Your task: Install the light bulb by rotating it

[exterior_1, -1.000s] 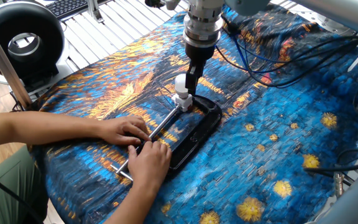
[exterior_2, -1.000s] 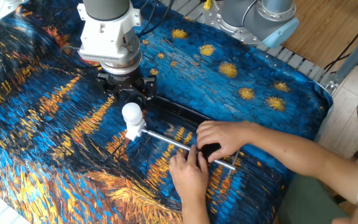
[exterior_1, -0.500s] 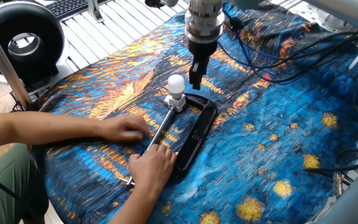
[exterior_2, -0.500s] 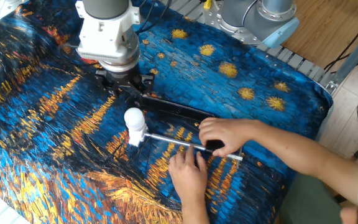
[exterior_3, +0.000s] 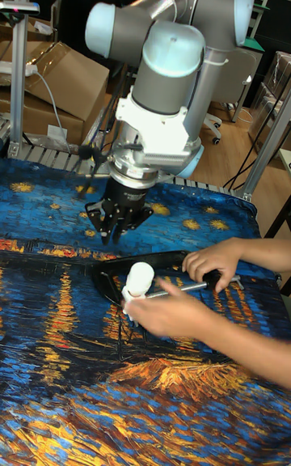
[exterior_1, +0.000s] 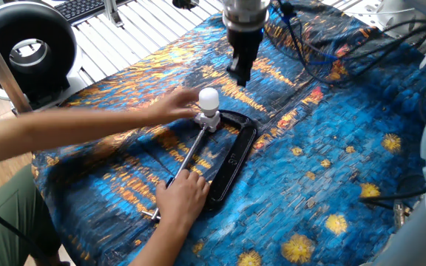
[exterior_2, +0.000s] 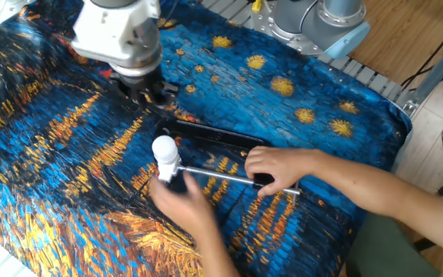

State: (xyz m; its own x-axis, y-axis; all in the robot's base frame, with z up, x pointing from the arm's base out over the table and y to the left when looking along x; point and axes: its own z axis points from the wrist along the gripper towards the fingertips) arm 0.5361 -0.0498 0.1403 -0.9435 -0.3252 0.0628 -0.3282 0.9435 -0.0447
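Your light bulb (exterior_1: pixel 208 98) (exterior_2: pixel 164 149) (exterior_3: pixel 139 277) stood upright in its white socket (exterior_1: pixel 208 120) at the closed end of the black C-clamp (exterior_1: pixel 231 159) (exterior_2: pixel 214 137), which lay flat on the starry cloth covering the bench (exterior_1: pixel 331 162). The gripper (exterior_1: pixel 239 72) (exterior_2: pixel 139 86) (exterior_3: pixel 118 227) hung above the cloth at roughly 1 o'clock from the bulb in the one fixed view, apart from it; the fingers held nothing, and I could not tell how wide they stood. One hand (exterior_1: pixel 172 106) (exterior_3: pixel 166 311) touched the socket base; the other hand (exterior_1: pixel 182 196) (exterior_2: pixel 271 165) gripped the clamp's screw handle.

Table (exterior_1: pixel 361 170), starry-print cloth (exterior_2: pixel 44 177); black C-clamp (exterior_1: pixel 231 159) on cloth.
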